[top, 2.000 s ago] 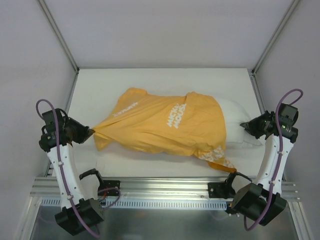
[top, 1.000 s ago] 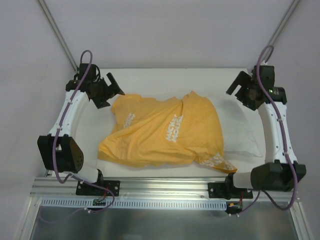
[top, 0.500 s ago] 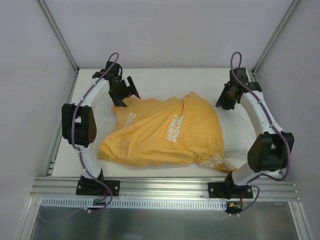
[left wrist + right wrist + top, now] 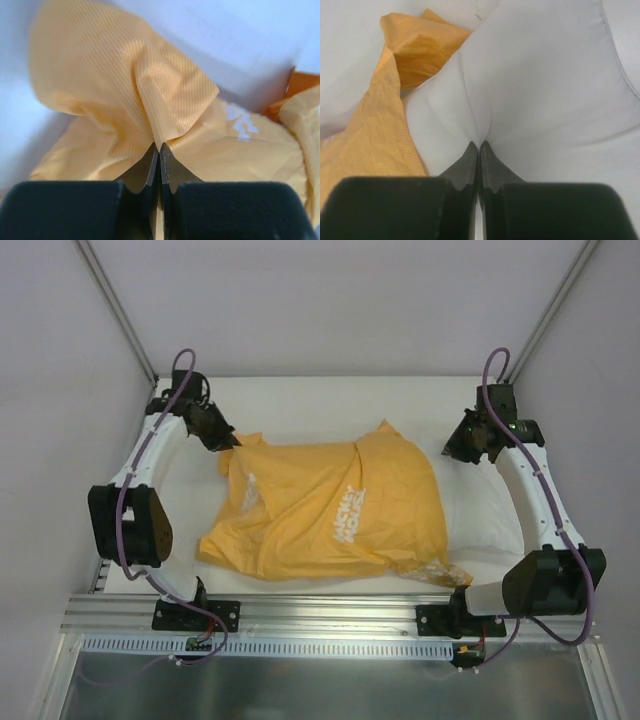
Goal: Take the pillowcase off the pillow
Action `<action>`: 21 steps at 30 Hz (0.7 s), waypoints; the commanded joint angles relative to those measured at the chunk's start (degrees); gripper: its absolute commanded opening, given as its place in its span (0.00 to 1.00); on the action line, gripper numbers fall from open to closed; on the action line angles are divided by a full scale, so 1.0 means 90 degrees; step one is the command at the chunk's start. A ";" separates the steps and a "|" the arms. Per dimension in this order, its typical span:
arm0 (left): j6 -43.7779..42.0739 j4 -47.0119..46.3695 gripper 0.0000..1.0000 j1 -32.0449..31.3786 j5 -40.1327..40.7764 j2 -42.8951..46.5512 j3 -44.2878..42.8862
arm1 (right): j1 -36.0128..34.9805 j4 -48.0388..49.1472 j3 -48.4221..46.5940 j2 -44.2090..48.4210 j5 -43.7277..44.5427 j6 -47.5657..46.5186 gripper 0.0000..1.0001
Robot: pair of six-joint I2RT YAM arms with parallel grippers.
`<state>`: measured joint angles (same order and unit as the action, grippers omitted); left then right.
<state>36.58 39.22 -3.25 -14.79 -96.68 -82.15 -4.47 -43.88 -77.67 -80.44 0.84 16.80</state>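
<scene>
Pinching a pleat of the pillowcase (image 4: 330,505) at ten o'clock with the left gripper (image 4: 159,148), closed tight on the cloth. Clamping the right gripper (image 4: 479,146) onto a tuck of bare pillow (image 4: 485,505) at two o'clock (an anchor, by the look of it), set for pulling the two apart. Leaving the pillowcase draped over most of the pillow, only the white end bare toward three o'clock.

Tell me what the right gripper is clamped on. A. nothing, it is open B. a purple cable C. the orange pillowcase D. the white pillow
D: in the right wrist view the right gripper is shut on a puckered fold of the white pillow, with the orange pillowcase lying off to one side.
</scene>
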 commanded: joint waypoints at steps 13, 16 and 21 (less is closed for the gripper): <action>-0.0061 0.0124 0.00 0.2323 0.0119 0.1807 0.0661 | 0.1433 -0.0086 0.0622 0.1525 0.0600 0.0155 0.01; -0.0031 0.0124 0.00 0.2479 0.0168 0.1856 0.0496 | 0.1706 -0.0095 0.0788 0.1877 0.0629 0.0155 0.01; -0.0274 0.0270 0.00 0.2802 0.0031 0.1769 -0.0119 | 0.2410 -0.0397 0.0506 0.2249 0.0434 -0.0098 0.01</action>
<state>36.67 44.01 18.41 -18.70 -81.95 -77.23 11.99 -47.99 -70.17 -63.44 -1.78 18.55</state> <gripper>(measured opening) 0.006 0.008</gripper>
